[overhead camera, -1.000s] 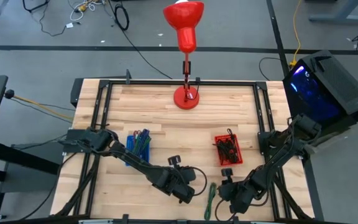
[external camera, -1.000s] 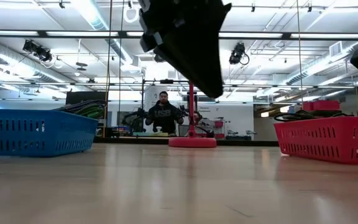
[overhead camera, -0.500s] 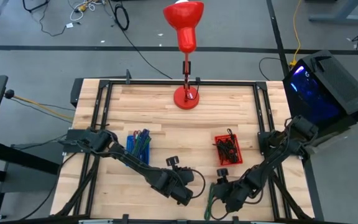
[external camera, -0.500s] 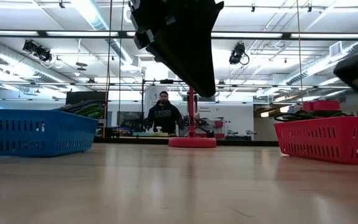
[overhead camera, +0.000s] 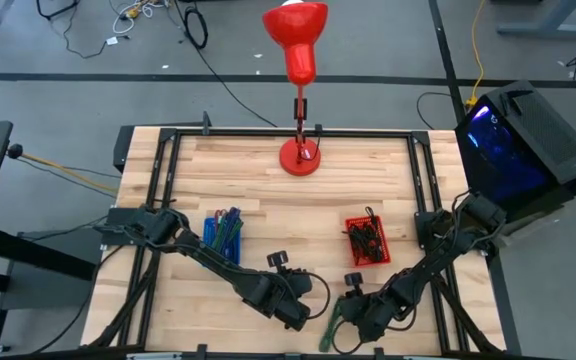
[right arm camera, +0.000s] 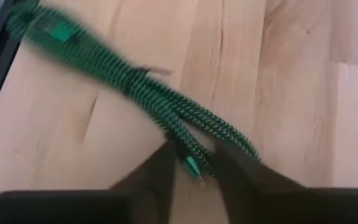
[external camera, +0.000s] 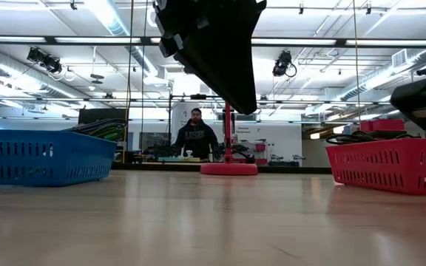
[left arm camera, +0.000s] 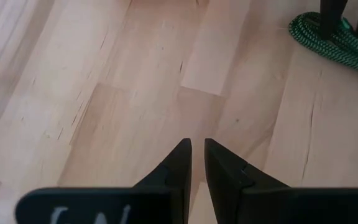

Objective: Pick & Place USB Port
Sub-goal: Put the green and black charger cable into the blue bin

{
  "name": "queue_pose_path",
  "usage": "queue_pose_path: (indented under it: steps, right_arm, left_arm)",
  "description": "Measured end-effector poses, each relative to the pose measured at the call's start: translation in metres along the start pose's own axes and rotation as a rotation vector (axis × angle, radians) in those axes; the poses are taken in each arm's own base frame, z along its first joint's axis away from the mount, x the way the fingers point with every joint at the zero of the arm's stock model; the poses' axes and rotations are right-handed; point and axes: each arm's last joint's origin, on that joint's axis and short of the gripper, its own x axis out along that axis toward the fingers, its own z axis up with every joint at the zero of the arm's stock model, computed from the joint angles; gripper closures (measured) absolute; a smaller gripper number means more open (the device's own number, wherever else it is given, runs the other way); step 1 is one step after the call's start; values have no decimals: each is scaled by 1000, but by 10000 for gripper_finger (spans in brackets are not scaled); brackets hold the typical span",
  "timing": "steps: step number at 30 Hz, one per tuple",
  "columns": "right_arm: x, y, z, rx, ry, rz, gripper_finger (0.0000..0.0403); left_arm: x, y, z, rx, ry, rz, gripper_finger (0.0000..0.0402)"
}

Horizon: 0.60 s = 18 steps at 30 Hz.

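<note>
A green braided USB cable (right arm camera: 135,87) lies in a folded bundle on the wooden table, near its front edge (overhead camera: 328,335). My right gripper (right arm camera: 194,171) stands over the bundle's end, open, one finger on each side of the strands and of a small green plug (right arm camera: 191,167). My left gripper (left arm camera: 195,146) hovers just left of it (overhead camera: 300,312), shut but for a thin slit, with nothing in it. In the left wrist view the cable (left arm camera: 334,43) shows ahead. My right gripper comes at the cable's end (right arm camera: 197,146) slanting down from above, its fingers (right arm camera: 160,171) across the strands, which fill most of the gap. The cable lies flat on the table. Whether the fingers touch it I cannot tell.
A blue basket (overhead camera: 223,235) with cables stands at mid-left and a red basket (overhead camera: 366,240) with cables at mid-right. A red lamp (overhead camera: 298,155) stands at the far edge. A person (external camera: 196,137) is in the room beyond the table.
My right gripper has moved toward the table's left and down onto the green cable. In the low view it has sunk into the picture at the right.
</note>
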Motion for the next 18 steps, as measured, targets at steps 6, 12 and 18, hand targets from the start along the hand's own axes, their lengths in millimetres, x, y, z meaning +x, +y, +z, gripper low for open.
queue_pose_path:
  steps: [6,12,18]
  right_arm:
    - [1,-1,-1,-38,18,9,387]
    - [-9,-3,4,-38,-4,41,401]
    - [-51,-14,16,-64,-88,8,402]
  left_arm:
    - [0,0,0,0,0,0,351]
    - [0,0,0,-1,-1,-1,351]
    - [0,1,1,8,-35,40,351]
